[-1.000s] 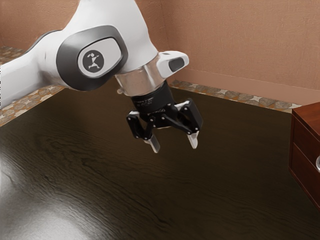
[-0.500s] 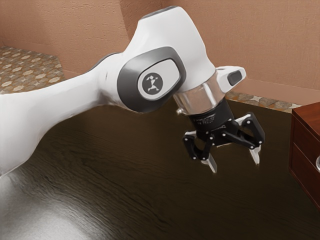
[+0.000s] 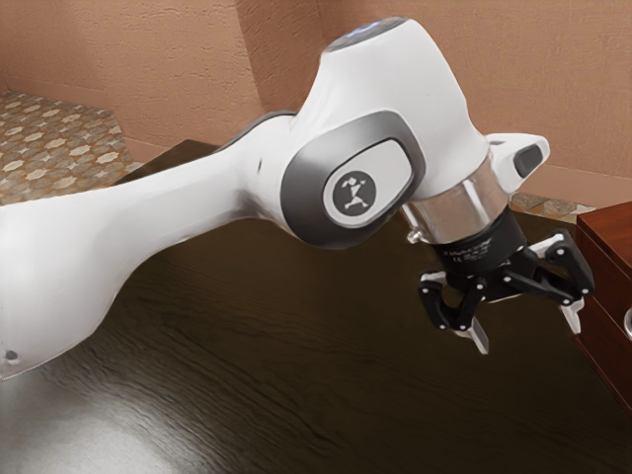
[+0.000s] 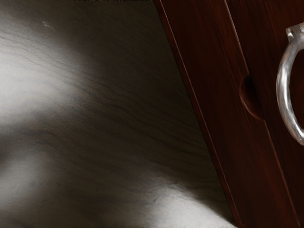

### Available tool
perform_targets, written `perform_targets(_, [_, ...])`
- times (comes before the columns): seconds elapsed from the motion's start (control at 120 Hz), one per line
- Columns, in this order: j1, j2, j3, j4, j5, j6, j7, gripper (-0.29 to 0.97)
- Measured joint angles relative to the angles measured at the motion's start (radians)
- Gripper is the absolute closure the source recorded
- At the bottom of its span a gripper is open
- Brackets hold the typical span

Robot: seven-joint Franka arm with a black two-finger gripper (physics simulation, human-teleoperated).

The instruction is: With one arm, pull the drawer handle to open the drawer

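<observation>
Item: one white arm (image 3: 197, 222), being extended from the exterior view's left toward its right over a dark wood-grain surface (image 3: 247, 385). Attached: a black gripper (image 3: 526, 329), being held above the surface in the right part of the frame and tilted down toward the exterior view's right. Its fingers (image 3: 479, 336) are being kept spread and released, with nothing being grasped between them. Task item: a dark red-brown cabinet (image 3: 600, 296), standing on the surface at the exterior view's right edge and partly cut off by the frame. The finger nearer to it is being shown just beside its front; whether the two are touching cannot be told. In the wrist view a drawer front (image 4: 270, 38) is being shown near the hand, bearing a curved silver handle (image 4: 281, 90) fixed at its end to the wood; the handle is not being touched by the fingers. Whether the drawer is being drawn out at all cannot be told. Surroundings: a plain tan wall (image 3: 148, 59) at the top of the exterior view and a patterned tiled floor (image 3: 49, 138) at its upper left, behind the surface.
</observation>
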Motion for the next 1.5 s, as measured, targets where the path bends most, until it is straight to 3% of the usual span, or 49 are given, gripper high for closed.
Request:
perform_targets(0.475, [-0.024, 0.139, 0.008, 0.094, 0.005, 0.144, -0.046, 0.02])
perform_targets(0.925, [-0.051, 0.18, 0.004, 0.091, 0.004, 0.255, -0.065, 0.02])
perform_targets(1.5, [-0.052, 0.2, 0.004, 0.064, 0.0, 0.294, -0.078, 0.02])
